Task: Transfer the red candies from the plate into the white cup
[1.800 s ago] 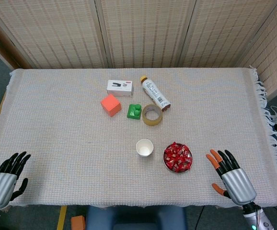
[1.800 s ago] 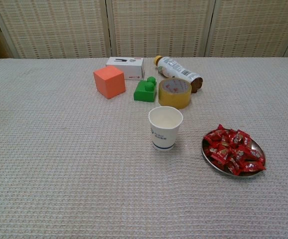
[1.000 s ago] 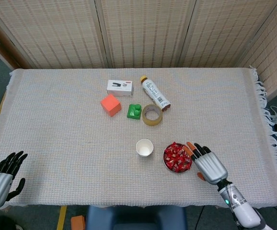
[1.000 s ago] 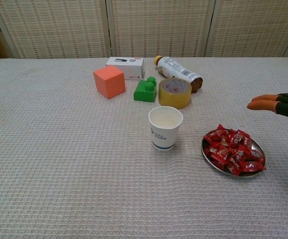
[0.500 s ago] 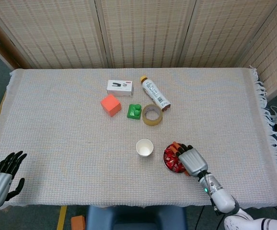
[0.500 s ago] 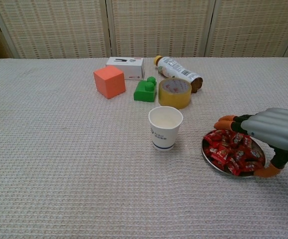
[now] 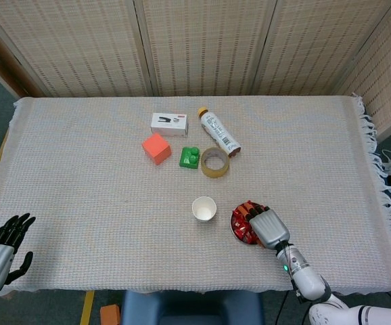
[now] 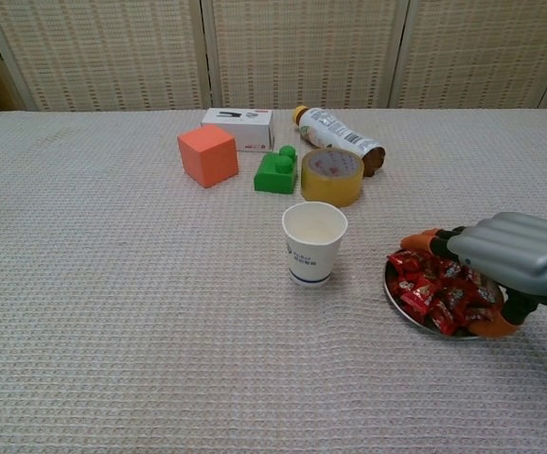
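Right hand (image 8: 501,257), fingers curling, has lowered onto the candies (image 8: 425,288) in the plate (image 8: 394,301); grasp unconfirmed, cup (image 8: 314,243) untouched.

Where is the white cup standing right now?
In both views the white cup stands upright near the table's middle, just left of the candy plate, with the tape roll behind it.

Even, bright overhead light fills both views. Shadows stay soft and short across the table (image 7: 80,176). Focus is sharp, without glare.
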`<state>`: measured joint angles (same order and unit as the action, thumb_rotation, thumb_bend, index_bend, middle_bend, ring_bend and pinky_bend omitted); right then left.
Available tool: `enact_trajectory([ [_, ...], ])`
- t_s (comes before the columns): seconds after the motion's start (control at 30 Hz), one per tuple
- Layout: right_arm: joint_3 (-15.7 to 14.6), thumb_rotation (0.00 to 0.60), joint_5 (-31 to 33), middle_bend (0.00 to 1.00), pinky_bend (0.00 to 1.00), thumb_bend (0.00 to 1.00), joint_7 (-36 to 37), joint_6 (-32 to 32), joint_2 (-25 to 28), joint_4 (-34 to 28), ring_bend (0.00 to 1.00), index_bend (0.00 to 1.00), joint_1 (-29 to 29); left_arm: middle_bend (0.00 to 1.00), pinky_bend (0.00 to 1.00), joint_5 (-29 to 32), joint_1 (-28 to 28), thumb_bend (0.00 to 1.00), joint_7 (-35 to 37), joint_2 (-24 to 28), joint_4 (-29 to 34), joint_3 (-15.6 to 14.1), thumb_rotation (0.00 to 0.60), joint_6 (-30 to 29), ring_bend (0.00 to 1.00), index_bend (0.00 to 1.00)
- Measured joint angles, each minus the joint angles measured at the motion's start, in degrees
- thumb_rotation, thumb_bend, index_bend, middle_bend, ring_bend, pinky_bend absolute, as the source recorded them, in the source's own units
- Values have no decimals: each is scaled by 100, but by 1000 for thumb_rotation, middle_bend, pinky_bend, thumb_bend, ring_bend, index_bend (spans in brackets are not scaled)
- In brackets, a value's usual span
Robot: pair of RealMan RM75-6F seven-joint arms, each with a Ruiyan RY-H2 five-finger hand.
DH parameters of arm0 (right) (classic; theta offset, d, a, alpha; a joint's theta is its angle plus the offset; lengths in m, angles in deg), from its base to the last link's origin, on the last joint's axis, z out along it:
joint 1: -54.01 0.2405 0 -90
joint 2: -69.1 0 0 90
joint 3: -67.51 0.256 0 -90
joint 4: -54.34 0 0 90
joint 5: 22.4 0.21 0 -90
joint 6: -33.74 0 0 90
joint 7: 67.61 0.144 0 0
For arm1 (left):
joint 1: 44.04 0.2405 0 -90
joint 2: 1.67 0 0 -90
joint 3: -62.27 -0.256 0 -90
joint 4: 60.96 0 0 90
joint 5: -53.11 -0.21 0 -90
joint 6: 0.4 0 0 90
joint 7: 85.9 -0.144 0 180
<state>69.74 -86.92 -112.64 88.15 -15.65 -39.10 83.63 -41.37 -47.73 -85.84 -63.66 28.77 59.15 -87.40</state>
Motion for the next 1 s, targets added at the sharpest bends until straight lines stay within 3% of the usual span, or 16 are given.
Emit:
enact_trajectory([
  [0.43, -167, 600, 63, 181, 434, 130, -149, 204, -63, -5, 227, 170, 131, 0, 187, 17, -3, 490, 21, 17, 14, 5, 600, 18, 0, 0],
  [1.0, -368, 600, 172, 297, 579, 219, -1100, 690, -362, 111, 314, 279, 258, 0, 188, 35, 5, 490, 33, 38, 23, 12, 600, 18, 6, 0],
])
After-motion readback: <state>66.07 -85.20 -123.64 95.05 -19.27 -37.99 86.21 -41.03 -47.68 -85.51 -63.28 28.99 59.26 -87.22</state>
